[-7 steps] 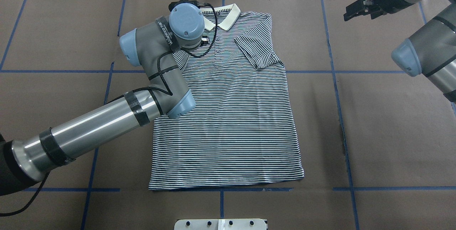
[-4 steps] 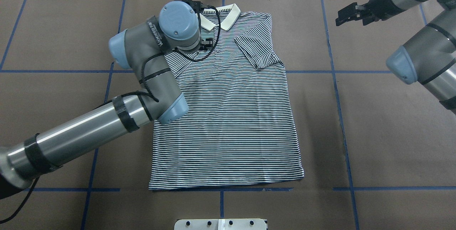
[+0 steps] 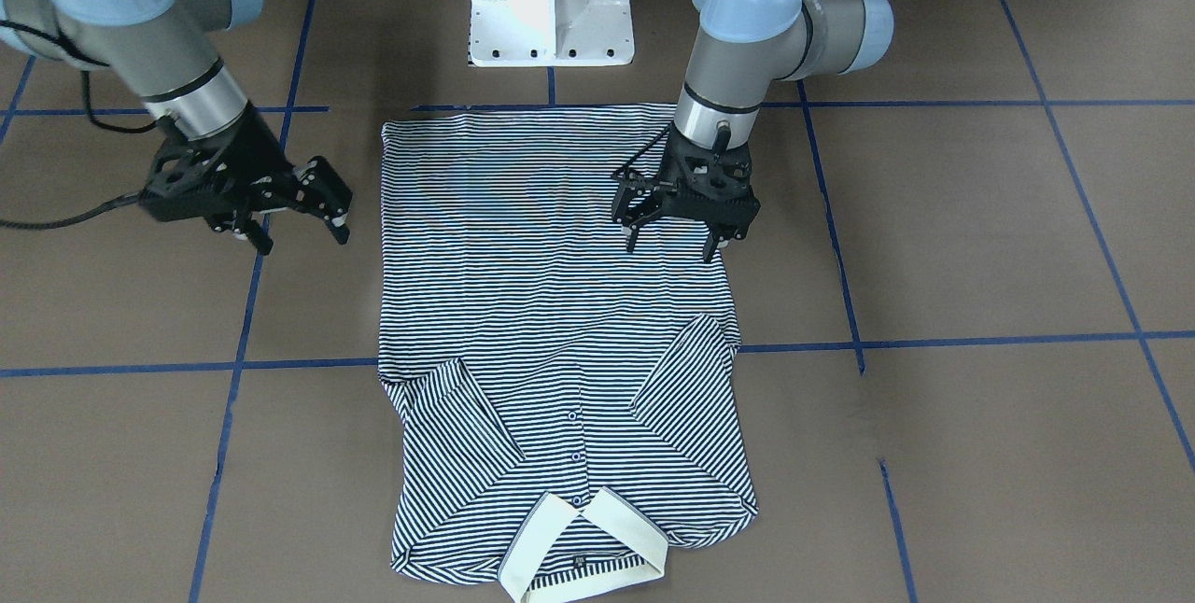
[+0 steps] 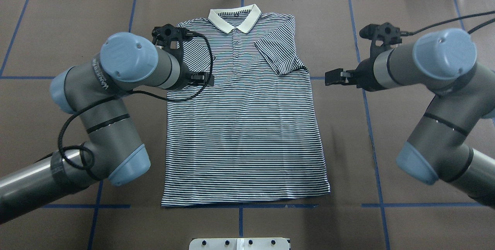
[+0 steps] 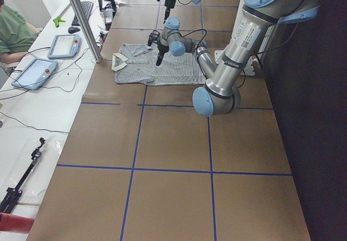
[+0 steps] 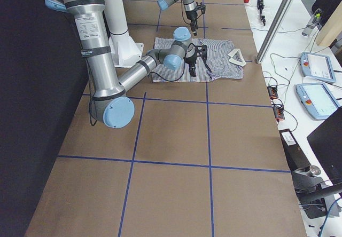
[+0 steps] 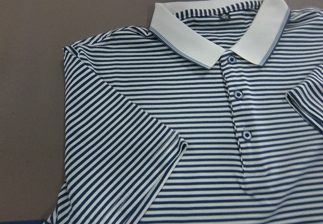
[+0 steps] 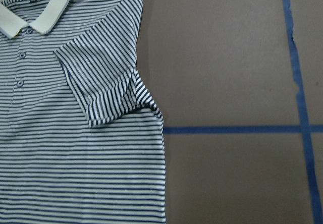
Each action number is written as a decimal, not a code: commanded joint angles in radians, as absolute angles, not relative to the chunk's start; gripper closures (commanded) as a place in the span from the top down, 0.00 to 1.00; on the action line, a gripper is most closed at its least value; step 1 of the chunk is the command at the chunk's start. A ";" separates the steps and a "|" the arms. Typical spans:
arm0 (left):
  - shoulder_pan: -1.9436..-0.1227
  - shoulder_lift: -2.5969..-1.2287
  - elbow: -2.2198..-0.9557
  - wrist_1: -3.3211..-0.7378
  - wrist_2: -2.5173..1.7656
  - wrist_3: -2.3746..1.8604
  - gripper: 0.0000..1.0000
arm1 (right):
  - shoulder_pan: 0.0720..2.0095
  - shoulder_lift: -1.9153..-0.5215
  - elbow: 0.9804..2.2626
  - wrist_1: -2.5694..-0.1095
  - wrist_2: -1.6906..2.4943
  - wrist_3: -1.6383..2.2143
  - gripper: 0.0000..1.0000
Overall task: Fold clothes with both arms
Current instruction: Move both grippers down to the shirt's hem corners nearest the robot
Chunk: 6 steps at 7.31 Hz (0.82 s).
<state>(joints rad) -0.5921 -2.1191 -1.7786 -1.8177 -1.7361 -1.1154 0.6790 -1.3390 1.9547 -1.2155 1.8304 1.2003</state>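
Left gripper [image 3: 672,246]: fingers spread wide, empty, poised over the left edge of the polo shirt [image 4: 247,126], near its folded sleeve. Shirt lies flat at the centre of the table [image 4: 348,145], collar far, hem near, both sleeves folded inward. Right gripper [image 3: 301,237]: wide apart, empty, over bare table just right of the shirt.

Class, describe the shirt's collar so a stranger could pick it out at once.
Start at the brown table marked with blue tape lines; a striped polo shirt lies flat in its middle. At the shirt's end farthest from the robot's base sits the collar: plain cream, the only unstriped part, above three small buttons.
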 commanded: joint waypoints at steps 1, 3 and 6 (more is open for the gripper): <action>-0.476 -1.979 -1.919 -1.824 -1.712 -1.234 1.00 | 0.437 -1.376 2.060 -1.308 1.642 1.400 0.81; -0.328 -1.875 -1.981 -1.839 -1.617 -1.346 1.00 | 0.316 -1.419 2.094 -1.312 1.548 1.443 0.82; -0.172 -1.766 -2.040 -1.841 -1.541 -1.536 0.69 | 0.295 -1.476 2.154 -1.312 1.543 1.443 0.83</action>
<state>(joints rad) -0.2377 -1.7915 -2.0313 -1.8400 -1.5886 -1.4359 0.3025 -1.4649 2.1410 -1.3113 1.5459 1.4423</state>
